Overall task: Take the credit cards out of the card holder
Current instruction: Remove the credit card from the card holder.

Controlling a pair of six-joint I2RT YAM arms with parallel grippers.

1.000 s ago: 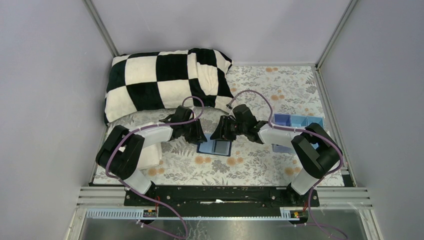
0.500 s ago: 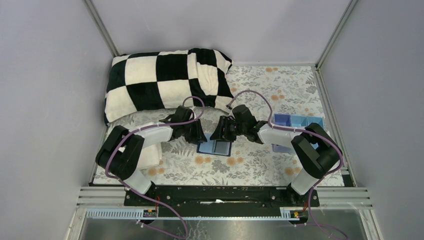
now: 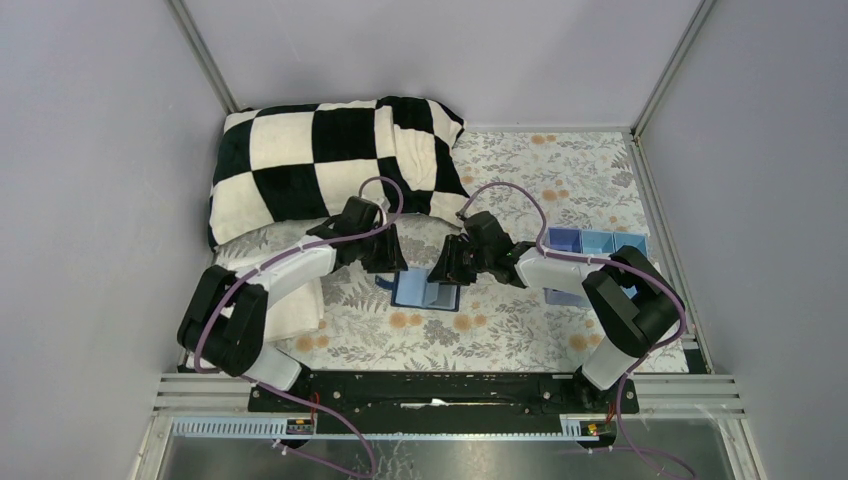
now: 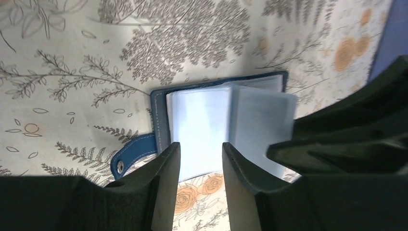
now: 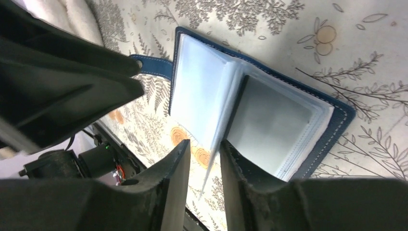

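— The left tool hangs just over the card holder, its jaws a little apart and nothing between them, as far as I can see.
— And the right tool?
— Parted too. One clear sleeve leaf stands on edge and runs down into the gap, but I can't tell whether either finger touches it.
— Where's the holder lying?
— Spread open on the floral worktop, in the middle of the overhead view, between the two tools. Its closure tab pokes out toward the lower left of the left wrist view.
— Looks a flimsy thing to work on.
— I'd guess so. It's light enough to skid or lift if tugged, with a stiffer navy cover and slick, floppy plastic leaves that bend away. The cards ought to be thin and rigid, though I can't make out any in the pockets from here.
— So where would you take hold?
— Pin the cover's rim with one tool, pinch a card's exposed edge with the other, and pull straight along the pocket.
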